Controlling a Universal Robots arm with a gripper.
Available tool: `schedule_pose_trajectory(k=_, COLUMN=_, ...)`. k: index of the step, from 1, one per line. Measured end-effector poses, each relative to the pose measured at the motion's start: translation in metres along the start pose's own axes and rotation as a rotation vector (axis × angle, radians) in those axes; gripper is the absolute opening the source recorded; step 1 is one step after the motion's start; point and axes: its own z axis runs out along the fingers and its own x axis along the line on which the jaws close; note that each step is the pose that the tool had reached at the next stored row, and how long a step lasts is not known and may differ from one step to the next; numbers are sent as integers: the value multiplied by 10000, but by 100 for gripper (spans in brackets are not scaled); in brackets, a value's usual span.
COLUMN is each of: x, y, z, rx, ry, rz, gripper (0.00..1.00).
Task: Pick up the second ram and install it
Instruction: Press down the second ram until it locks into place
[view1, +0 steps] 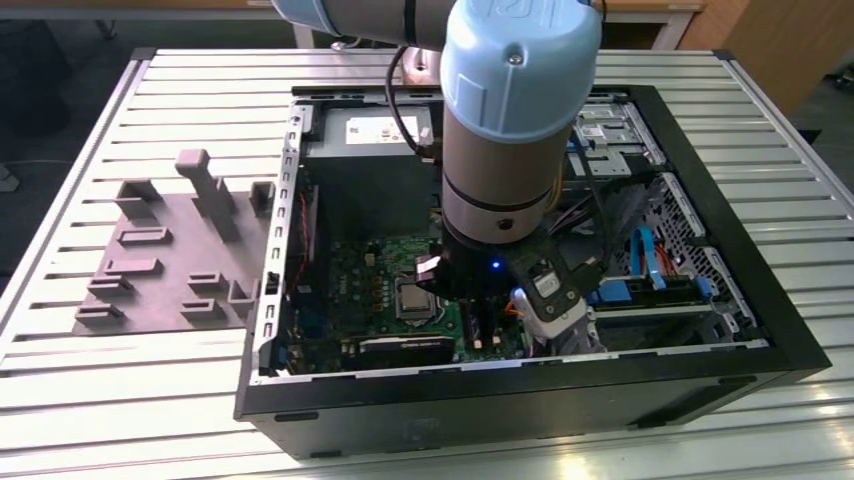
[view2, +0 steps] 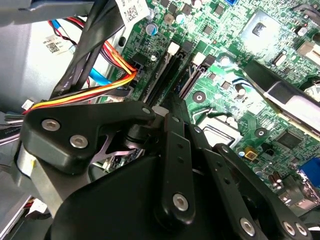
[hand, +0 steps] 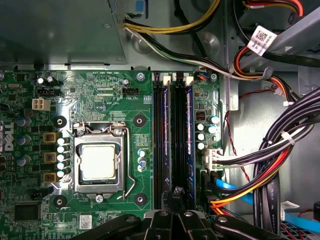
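My end effector (hand: 177, 196) is clenched on nothing above the motherboard's (hand: 100, 95) slots, where the second ram (hand: 177, 135) seems to stand edge-on: light, stiff, fragile, best pinched by its long bare edges.

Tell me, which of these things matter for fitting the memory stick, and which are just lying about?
In the job:
gripper, poised over the memory slots
motherboard

Just there:
grey plastic holder
processor socket
cable bundle
power-supply box
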Motion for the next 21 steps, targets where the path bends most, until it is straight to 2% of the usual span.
schedule_pose_trajectory(k=14, x=1, y=-2, z=15, rx=-10, ry=0, rz=0, gripper=11)
schedule_pose_trajectory(k=17, x=-2, y=2, z=-13, rx=-33, ry=-6, rz=2, gripper=11)
schedule_pose_trajectory(k=21, x=-7, y=4, z=-99, rx=-11, ry=0, rz=1, gripper=11)
